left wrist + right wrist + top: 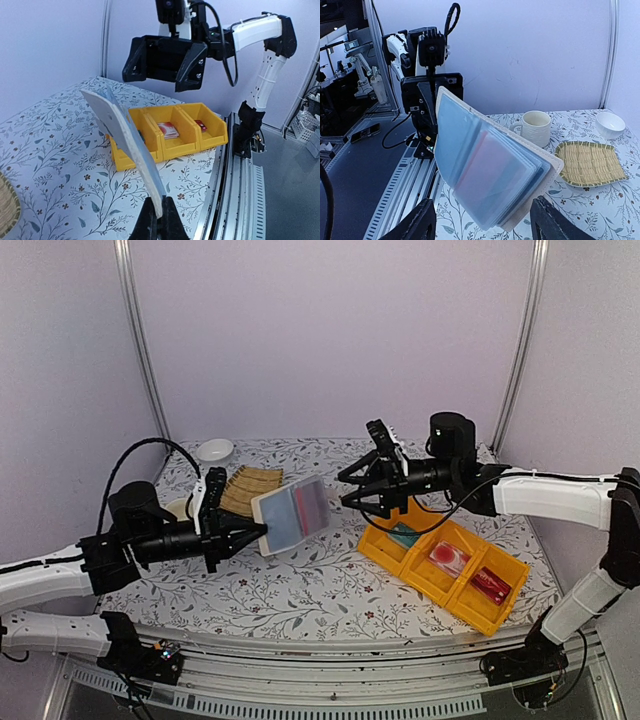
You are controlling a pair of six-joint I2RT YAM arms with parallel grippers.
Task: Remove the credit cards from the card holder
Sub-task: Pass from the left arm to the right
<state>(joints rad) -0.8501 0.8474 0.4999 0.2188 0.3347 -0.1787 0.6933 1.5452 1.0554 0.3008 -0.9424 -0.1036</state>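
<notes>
Here, small beige leather-like bifold card holder (292, 515) held open, clear of table, grey-blue pocketed lining turned toward right gripper (344, 489). One edge pinched between pressed-together fingers of left gripper (159, 220). Reddish card (495, 162) seemingly tucked in lining pocket; view blurred. Right gripper's fingers spread wide, just beside holder's far edge, nothing clasped. Teal card (404, 535) seen in leftmost compartment of yellow plastic tray (378, 550) on floral-patterned table (300, 590). Woven bamboo mat (248, 488) laid behind holder.

Yellow three-compartment plastic tray (415, 585), right side; woven bamboo mat (250, 487), far left; white bowl (214, 449) behind it; cream mug (536, 127) beside mat; floral-patterned tablecloth (330, 585) beneath all
</notes>
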